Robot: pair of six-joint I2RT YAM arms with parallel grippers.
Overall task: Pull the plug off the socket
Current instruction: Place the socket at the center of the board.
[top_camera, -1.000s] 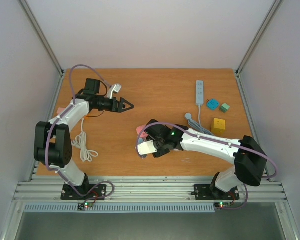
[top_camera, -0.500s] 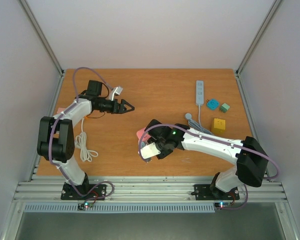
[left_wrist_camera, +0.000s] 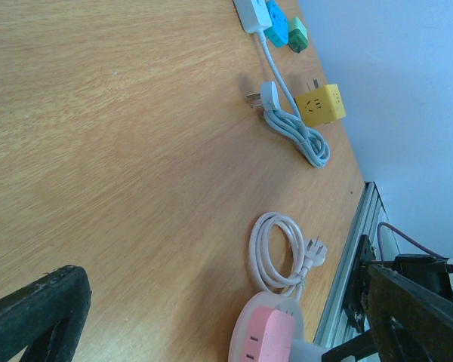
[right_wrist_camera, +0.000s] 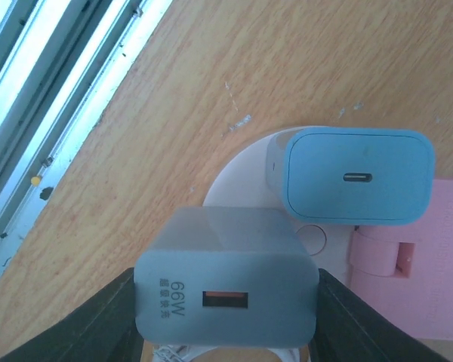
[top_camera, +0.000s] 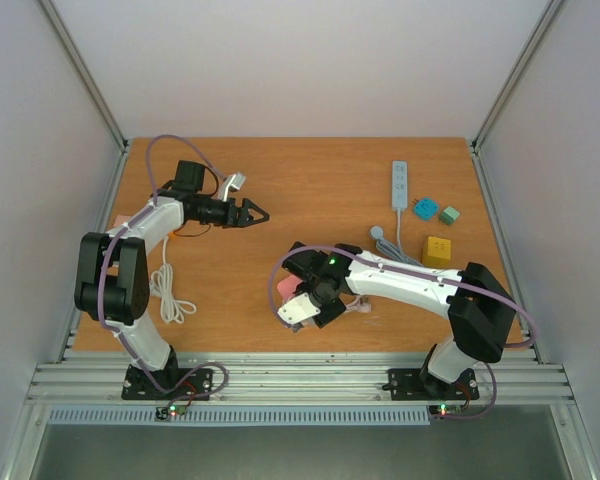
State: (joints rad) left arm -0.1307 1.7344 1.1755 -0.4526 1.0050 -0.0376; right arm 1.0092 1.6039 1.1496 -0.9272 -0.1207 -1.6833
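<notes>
My right gripper [top_camera: 302, 310] is shut on a white 66W charger plug [right_wrist_camera: 226, 275], its dark fingers [right_wrist_camera: 75, 324] pressing both sides. The plug [top_camera: 300, 307] hangs just in front of the round white-and-pink socket [right_wrist_camera: 245, 170], and its prongs are hidden. A second, pale blue charger [right_wrist_camera: 355, 177] stays plugged into the socket. In the left wrist view the socket [left_wrist_camera: 268, 335] lies low in the middle, beside its coiled white cord [left_wrist_camera: 275, 249]. My left gripper [top_camera: 255, 213] hovers open at the back left, far from the socket [top_camera: 285, 286].
A white power strip [top_camera: 400, 185], a blue cube [top_camera: 424, 208], a green cube [top_camera: 449, 215] and a yellow cube [top_camera: 438, 250] sit at the back right with a coiled cable [top_camera: 385, 240]. Another white cord [top_camera: 165, 290] lies by the left arm. A metal rail [top_camera: 300, 380] borders the near edge.
My right gripper has carried the plug slightly toward the near edge, the socket shifting with it, and its arm has swung left. The left arm shifted a little, then held still.
</notes>
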